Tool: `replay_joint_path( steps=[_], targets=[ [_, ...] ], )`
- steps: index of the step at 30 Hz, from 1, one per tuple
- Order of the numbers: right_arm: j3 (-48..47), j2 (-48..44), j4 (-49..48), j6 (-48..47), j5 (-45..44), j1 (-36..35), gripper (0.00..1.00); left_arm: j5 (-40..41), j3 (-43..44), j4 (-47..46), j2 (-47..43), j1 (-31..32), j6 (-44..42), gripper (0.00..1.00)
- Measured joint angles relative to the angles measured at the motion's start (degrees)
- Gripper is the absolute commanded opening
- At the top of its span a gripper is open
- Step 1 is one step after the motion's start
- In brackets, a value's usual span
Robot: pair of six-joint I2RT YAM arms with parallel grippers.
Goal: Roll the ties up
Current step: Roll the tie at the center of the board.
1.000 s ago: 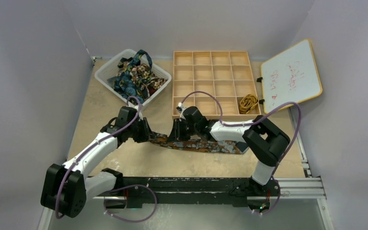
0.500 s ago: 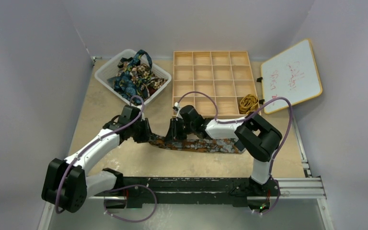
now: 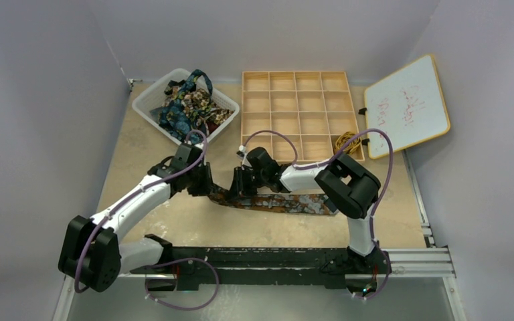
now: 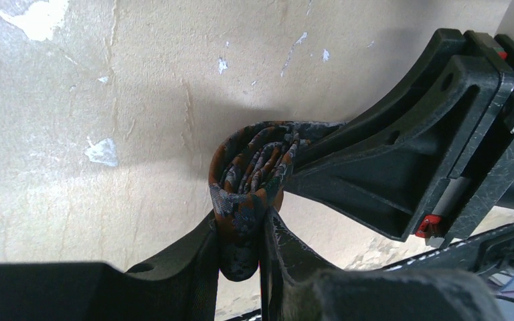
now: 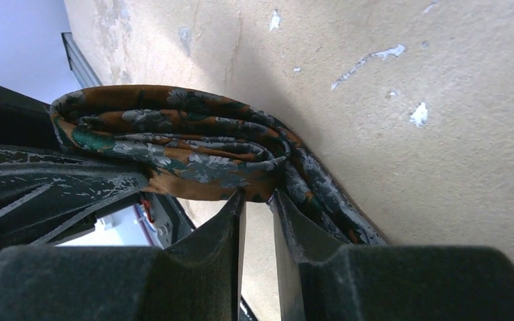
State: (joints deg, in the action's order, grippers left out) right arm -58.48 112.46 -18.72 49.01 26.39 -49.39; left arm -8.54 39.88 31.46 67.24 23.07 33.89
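Observation:
A dark brown tie (image 3: 288, 202) with orange-grey blotches lies flat across the table, its left end wound into a loose roll (image 4: 251, 157). My left gripper (image 3: 209, 184) is at that roll's left side. In the left wrist view the left gripper (image 4: 241, 227) is shut on a hanging fold of the tie. My right gripper (image 3: 237, 182) faces it from the right. In the right wrist view the right gripper (image 5: 258, 195) has its jaws nearly together, pinching the roll's (image 5: 174, 144) lower edge at the tips.
A white basket (image 3: 148, 100) at the back left holds several tangled ties (image 3: 187, 107). A wooden compartment tray (image 3: 298, 100) stands behind the grippers, with a gold-yellow tie (image 3: 345, 142) in its near right cell. A whiteboard (image 3: 408, 103) leans at the right.
My right gripper has shifted a little left and down. The right arm's elbow has swung left, and the right jaws have narrowed slightly.

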Motion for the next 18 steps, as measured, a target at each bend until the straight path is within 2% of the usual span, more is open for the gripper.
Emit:
replay_joint_path(
  steps=[7, 18],
  targets=[
    [-1.97, 1.25, -0.55, 0.09, 2.97, 0.74, 0.24, 4.90, 3.72, 3.13, 3.17, 3.30, -0.79, 0.16],
    [-2.27, 0.96, 0.22, -0.74, 4.81, 2.99, 0.29, 12.09, 8.33, 5.79, 6.97, 10.47, -0.48, 0.15]
  ],
)
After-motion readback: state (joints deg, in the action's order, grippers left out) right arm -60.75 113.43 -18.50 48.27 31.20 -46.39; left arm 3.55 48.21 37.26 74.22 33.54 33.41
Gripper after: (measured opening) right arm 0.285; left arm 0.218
